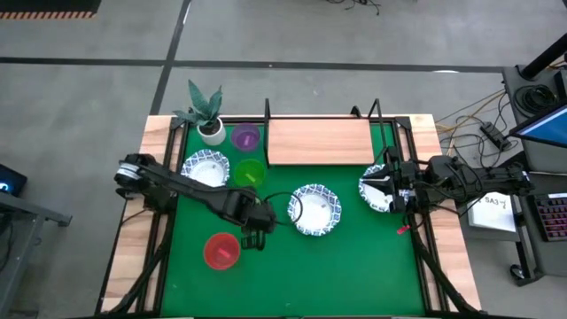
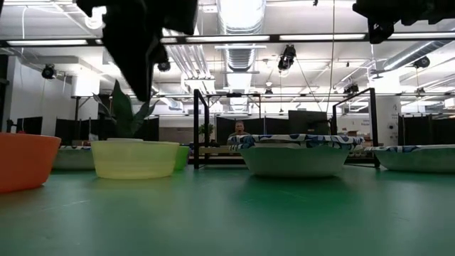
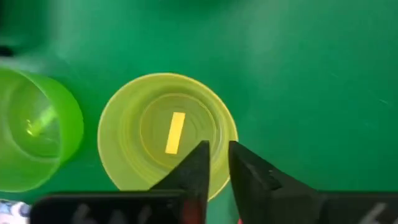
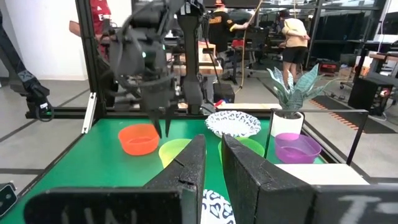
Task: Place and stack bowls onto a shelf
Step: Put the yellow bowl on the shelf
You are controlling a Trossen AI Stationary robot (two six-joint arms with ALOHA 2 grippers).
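My left gripper (image 3: 219, 149) hangs shut, pointing down, above the yellow bowl (image 3: 166, 135), near its rim and clear of it; the low view shows its tip (image 2: 146, 92) well over that bowl (image 2: 135, 158). The green bowl (image 3: 34, 127) stands beside the yellow one on the mat. The red bowl (image 1: 221, 250), the purple bowl (image 1: 245, 137) and three white blue-rimmed bowls (image 1: 314, 209) also sit on the mat. The wooden shelf (image 1: 319, 142) is bare. My right gripper (image 4: 212, 140) waits shut, level, raised above the right white bowl (image 1: 372, 200).
A potted plant (image 1: 211, 124) stands at the mat's far left corner beside the purple bowl. The shelf's black uprights (image 2: 197, 128) rise at its corners. Open green mat (image 1: 354, 266) lies toward the near edge. People move in the room behind the table.
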